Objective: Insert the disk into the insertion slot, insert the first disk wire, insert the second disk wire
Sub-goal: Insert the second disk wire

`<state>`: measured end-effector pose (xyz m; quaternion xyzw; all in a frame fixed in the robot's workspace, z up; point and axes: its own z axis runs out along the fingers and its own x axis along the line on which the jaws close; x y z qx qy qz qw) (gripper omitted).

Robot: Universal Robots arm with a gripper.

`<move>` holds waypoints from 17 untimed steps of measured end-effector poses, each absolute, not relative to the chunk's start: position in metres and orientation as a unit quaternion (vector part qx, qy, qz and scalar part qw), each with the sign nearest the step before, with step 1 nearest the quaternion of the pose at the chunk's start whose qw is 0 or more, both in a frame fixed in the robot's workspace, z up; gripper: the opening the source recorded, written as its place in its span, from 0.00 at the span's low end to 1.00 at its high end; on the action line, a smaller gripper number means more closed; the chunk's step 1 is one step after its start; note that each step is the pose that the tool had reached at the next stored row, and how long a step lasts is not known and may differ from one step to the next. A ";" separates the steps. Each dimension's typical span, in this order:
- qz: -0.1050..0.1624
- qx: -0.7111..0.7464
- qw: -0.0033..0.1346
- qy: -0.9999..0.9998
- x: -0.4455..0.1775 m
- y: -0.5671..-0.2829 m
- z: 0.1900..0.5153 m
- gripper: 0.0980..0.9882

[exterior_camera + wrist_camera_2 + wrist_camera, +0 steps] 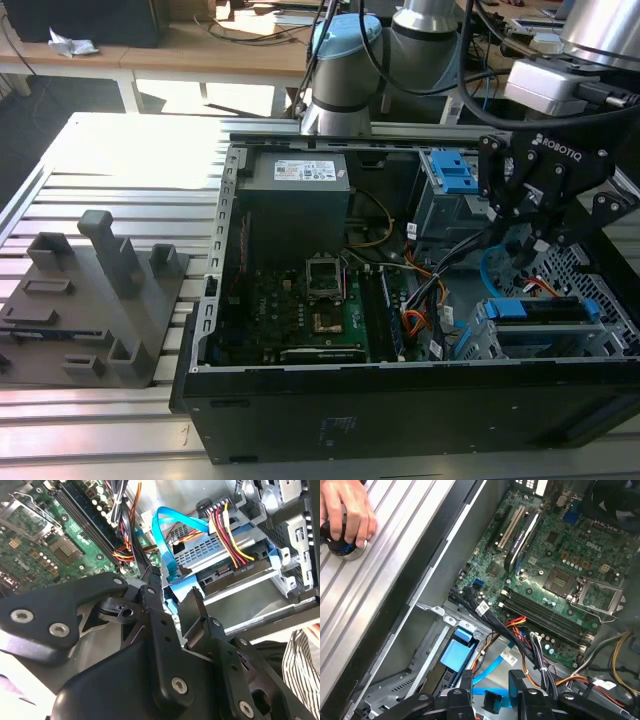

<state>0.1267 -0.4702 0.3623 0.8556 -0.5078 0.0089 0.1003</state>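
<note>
On the near right of the open case on the bench [120,150], the disk [540,310] sits inside the insertion slot [200,555], with its blue caddy showing. The first disk wire [230,537] runs down to a black plug at the disk's rear edge, and I judge it seated.

Just beyond, my pincer [491,682] hangs part-open astride the second disk wire [162,535]. Its fingers stand either side of the small dark plug without visibly pressing it. I cannot tell whether that plug is home.

The flat cable looks light, limp and slippery, and likely to kink. The plug is the stiff part, so I judge the hold belongs on the plug's flat sides. The connector seems fragile and wants a square, untwisted entry.

Farther back stands the taller cage with blue latches [455,175].
</note>
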 end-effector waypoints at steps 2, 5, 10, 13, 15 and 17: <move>0.010 0.855 0.103 -0.507 0.127 -0.470 0.361 0.36; 0.010 0.855 0.103 -0.507 0.127 -0.470 0.361 0.36; 0.010 0.855 0.103 -0.507 0.127 -0.470 0.361 0.08; 0.010 0.855 0.103 -0.507 0.127 -0.470 0.361 0.06; 0.010 0.855 0.103 -0.507 0.127 -0.470 0.361 0.06; 0.010 0.855 0.103 -0.507 0.127 -0.470 0.361 0.06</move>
